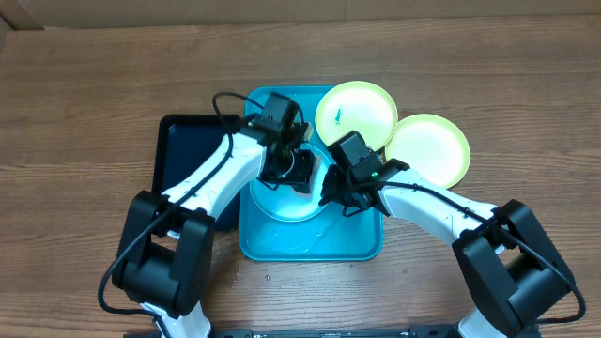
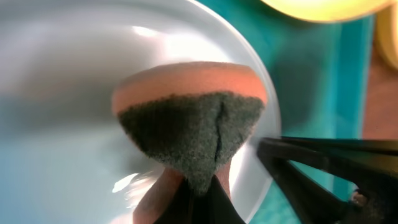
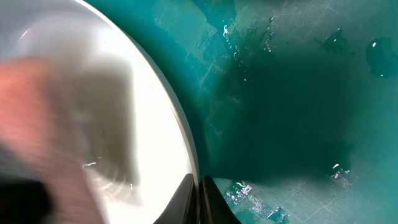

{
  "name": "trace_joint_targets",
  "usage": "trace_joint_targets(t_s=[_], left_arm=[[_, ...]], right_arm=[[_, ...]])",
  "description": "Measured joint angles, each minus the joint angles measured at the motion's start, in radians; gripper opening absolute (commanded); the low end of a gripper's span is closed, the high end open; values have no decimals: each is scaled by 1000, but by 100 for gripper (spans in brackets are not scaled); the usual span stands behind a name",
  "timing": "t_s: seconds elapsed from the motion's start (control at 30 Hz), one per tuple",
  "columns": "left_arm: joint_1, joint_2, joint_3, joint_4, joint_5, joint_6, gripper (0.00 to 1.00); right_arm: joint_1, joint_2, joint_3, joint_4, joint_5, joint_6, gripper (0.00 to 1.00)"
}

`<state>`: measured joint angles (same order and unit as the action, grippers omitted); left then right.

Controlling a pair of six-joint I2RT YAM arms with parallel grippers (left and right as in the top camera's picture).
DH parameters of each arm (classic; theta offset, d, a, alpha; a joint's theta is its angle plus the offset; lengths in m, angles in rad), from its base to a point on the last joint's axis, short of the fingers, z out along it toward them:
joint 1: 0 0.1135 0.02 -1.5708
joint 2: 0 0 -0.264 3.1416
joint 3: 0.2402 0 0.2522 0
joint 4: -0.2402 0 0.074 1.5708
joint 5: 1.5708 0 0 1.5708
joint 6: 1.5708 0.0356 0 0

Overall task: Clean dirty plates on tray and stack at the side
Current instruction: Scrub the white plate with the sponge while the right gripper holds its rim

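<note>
One pale blue plate (image 1: 282, 205) sits on the tray (image 1: 352, 246) under our scrubbing, left gripper (image 2: 199, 196) clamped on a sponge (image 2: 186, 112), right gripper (image 3: 198, 199) pinched shut on its rim, while two yellow-green plates (image 1: 427, 150) at the tray's edge, one smeared, we judge unfinished and unstacked.

1. Desk (image 1: 84, 113): brown wood-grain top. In my overhead view it fills the frame on all sides but the top.
2. Blue tray (image 1: 310, 246) lies flat on the desk near the middle, its long side running away from me.
3. Black tray (image 1: 183, 150) lies on the desk touching the blue tray's left side.
4. Yellow-green plate (image 1: 432, 150) lies on the desk just right of the blue tray.
5. Second yellow-green plate (image 1: 357, 111) sits across the blue tray's far right corner. It meets the first plate; I cannot tell whether they overlap.
</note>
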<state>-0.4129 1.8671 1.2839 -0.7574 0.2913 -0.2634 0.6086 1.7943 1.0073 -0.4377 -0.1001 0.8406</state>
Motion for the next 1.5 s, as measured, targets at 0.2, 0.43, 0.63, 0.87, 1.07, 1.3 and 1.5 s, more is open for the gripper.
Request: trace_joint_targets(t_s=[0.2,0.43,0.63,0.87,1.07,1.3,1.5], left_arm=[[0,-3,34,-77,-211,0,4],[0,21,32,-62,-318,0,4],[0,121,43,-41,-328,0,4],[26,141,62,-51,-230,62,4],[37,164,70,-23,23,125,4],[18,214,94,-53,269,158,4],[13,232,192,-187,311,184,4]], right_arm=[[0,0,0,0,0,0,4],[0,0,0,0,0,1,4],[0,2,0,0,0,0,4],[0,3,0,-2,5,0,4],[-1,3,0,-4,8,0,4],[-1,3,0,-4,8,0,4],[-1,3,0,0,4,0,4]])
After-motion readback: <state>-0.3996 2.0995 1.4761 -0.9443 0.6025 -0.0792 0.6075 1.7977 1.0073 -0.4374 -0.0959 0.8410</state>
